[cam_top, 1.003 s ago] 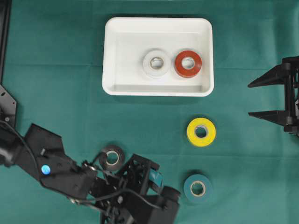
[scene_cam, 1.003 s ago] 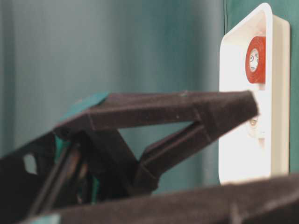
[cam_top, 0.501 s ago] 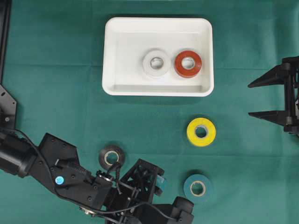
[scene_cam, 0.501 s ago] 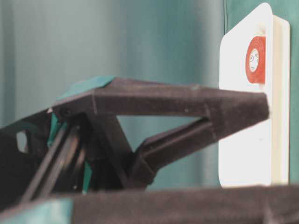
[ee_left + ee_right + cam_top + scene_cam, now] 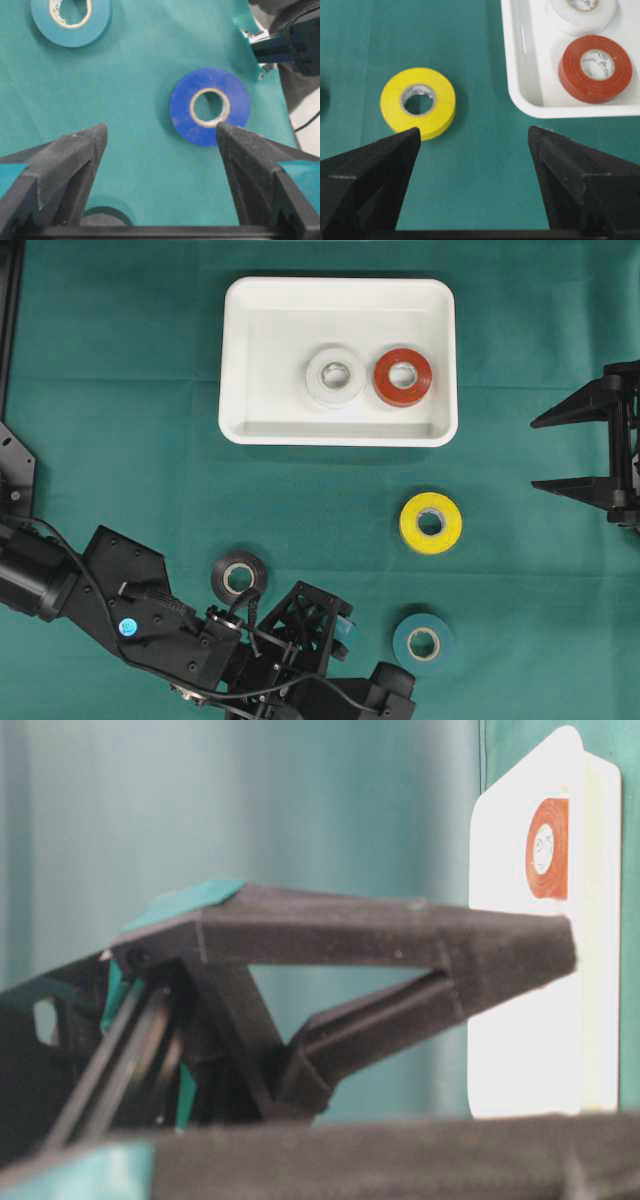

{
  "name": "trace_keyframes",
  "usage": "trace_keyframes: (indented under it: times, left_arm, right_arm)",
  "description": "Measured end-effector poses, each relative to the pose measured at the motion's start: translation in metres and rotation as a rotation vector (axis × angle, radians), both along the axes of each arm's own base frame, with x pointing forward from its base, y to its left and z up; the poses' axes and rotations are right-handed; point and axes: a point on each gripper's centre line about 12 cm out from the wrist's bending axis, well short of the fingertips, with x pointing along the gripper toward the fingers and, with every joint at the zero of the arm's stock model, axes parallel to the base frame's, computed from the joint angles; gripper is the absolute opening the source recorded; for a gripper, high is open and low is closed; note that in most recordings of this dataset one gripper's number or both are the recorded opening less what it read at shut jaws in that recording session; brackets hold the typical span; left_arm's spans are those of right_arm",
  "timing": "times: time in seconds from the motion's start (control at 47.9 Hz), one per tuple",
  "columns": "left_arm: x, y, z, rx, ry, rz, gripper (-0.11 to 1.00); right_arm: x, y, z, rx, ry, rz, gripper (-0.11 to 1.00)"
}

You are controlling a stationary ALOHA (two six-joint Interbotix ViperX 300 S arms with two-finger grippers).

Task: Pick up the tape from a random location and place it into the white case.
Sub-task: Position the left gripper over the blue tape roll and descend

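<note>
Blue tape [image 5: 210, 106] (hidden overhead) lies before the left pincer [image 5: 160, 142], spread apart.

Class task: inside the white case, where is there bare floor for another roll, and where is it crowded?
In the white case, bare floor lies left of the white roll and along the far wall. The right-centre is crowded: the red roll sits beside the white one.

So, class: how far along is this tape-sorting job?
Done: the white roll and red roll lie in the white case. In hand: nothing; the left tool is open above a blue roll. Left: blue, yellow, teal and black rolls.
</note>
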Motion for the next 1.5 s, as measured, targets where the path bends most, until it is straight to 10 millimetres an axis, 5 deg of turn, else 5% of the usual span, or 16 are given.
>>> trace_keyframes:
  times: [1.065, 1.504]
  left_arm:
    - [0.003, -0.004, -0.012, 0.006, 0.014, -0.006, 0.86]
    - [0.002, -0.005, -0.047, -0.002, -0.009, -0.013, 0.86]
  right_arm:
    - [0.000, 0.000, 0.000, 0.000, 0.000, 0.000, 0.82]
    - [0.000, 0.000, 0.000, 0.000, 0.000, 0.001, 0.82]
